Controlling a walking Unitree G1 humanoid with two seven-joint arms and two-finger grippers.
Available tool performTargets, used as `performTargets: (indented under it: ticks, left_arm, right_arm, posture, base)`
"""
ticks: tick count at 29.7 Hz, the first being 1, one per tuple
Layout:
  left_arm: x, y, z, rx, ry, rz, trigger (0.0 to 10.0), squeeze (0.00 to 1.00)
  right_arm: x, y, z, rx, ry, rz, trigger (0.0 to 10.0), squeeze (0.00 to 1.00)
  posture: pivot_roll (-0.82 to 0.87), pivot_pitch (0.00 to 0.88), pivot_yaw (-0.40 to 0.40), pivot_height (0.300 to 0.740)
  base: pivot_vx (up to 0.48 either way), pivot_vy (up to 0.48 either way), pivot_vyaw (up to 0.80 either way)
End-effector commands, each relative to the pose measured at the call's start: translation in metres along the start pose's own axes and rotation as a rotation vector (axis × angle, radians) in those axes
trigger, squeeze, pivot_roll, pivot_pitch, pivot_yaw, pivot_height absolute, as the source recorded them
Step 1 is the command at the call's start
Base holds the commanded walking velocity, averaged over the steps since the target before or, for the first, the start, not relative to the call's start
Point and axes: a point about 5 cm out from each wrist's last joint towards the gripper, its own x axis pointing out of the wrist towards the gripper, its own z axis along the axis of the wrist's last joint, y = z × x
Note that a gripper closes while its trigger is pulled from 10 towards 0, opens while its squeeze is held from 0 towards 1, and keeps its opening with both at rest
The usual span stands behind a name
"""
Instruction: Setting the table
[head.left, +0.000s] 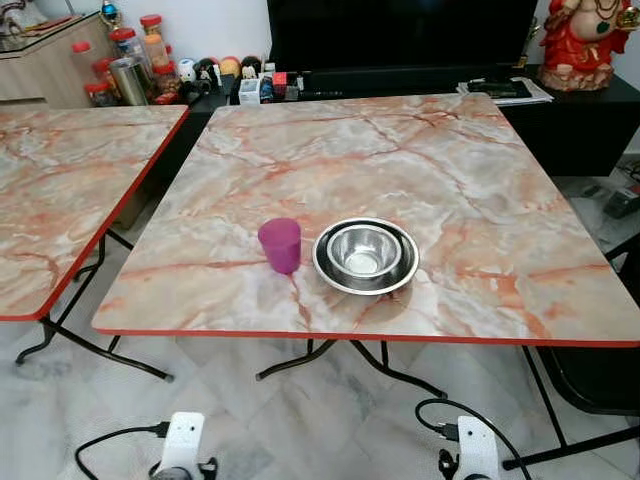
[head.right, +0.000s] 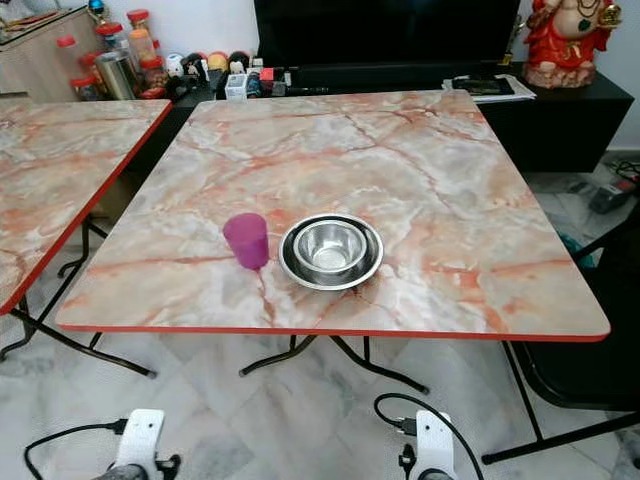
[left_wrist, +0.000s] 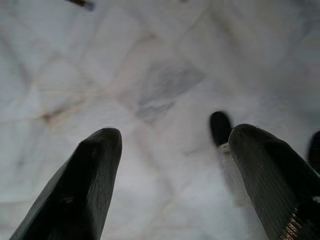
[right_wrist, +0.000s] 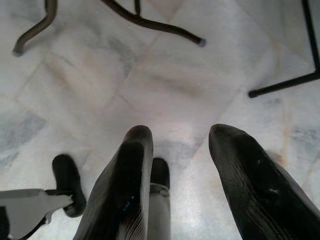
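Nearest you, both arms hang low over the pale marble-tile floor, below the table's front edge. Your left gripper has its two black fingers spread wide apart with nothing between them, pointing down at bare tile. Your right gripper is likewise parted and empty, aimed at the floor near the table's curved dark metal legs.

Up and ahead of both grippers, well apart from them, the pink-veined marble-pattern folding table with a red edge carries the task things near its front edge. The magenta plastic cup stands upright, mouth up, long axis vertical. Just beside it, towards your right, the round stainless-steel bowl sits open side up inside a wider shallow steel plate.

Farther back, a black low cabinet holds jars, small figures and a red statue.
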Motion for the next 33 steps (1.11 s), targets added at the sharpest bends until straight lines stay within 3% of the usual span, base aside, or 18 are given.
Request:
performTargets:
  ticks: [1,3,9,11,20,23,33]
  left_arm:
    - [0.0,0.004,0.004,-0.051,-0.019,0.009,10.0,0.0]
    - [0.0,0.004,0.003,-0.037,-0.008,0.017,10.0,0.0]
    - [0.0,0.004,0.002,-0.117,-0.017,0.037,10.0,0.0]
    - [0.0,0.004,0.0,-0.083,-0.014,0.036,10.0,0.0]
    - [-0.001,0.011,-0.003,-0.096,0.001,0.057,10.0,0.0]
    - [-0.001,0.014,0.001,-0.136,-0.011,0.072,10.0,0.0]
    - [0.0,0.02,0.005,-0.123,-0.014,0.082,10.0,0.0]
  right_arm:
    - [0.001,0.003,0.003,-0.014,0.0,0.015,10.0,0.0]
    - [0.001,0.003,0.004,-0.015,-0.003,0.017,10.0,0.0]
    - [0.002,0.003,0.008,-0.028,-0.008,0.025,10.0,0.0]
    - [0.002,0.005,0.008,-0.05,-0.001,0.037,10.0,0.0]
    - [0.001,0.006,0.006,-0.031,0.001,0.031,10.0,0.0]
    - [0.001,0.006,0.005,-0.012,0.002,0.021,10.0,0.0]
    - [0.0,0.006,0.0,0.026,0.01,0.005,10.0,0.0]
  posture:
    - [-0.09,0.0,0.052,0.74]
    - [-0.09,0.0,0.042,0.74]
    - [-0.08,0.0,0.033,0.74]
    - [-0.08,0.0,0.033,0.74]
    - [-0.07,0.0,0.034,0.74]
    - [-0.07,0.0,0.044,0.74]
    - [-0.06,0.0,0.057,0.74]
  base:
    - [0.0,0.0,0.0]
    - [0.0,0.0,0.0]
    - [0.0,0.0,0.0]
    - [0.0,0.439,0.0]
    - [0.0,0.439,0.0]
    - [0.0,0.439,0.0]
    - [0.0,0.439,0.0]
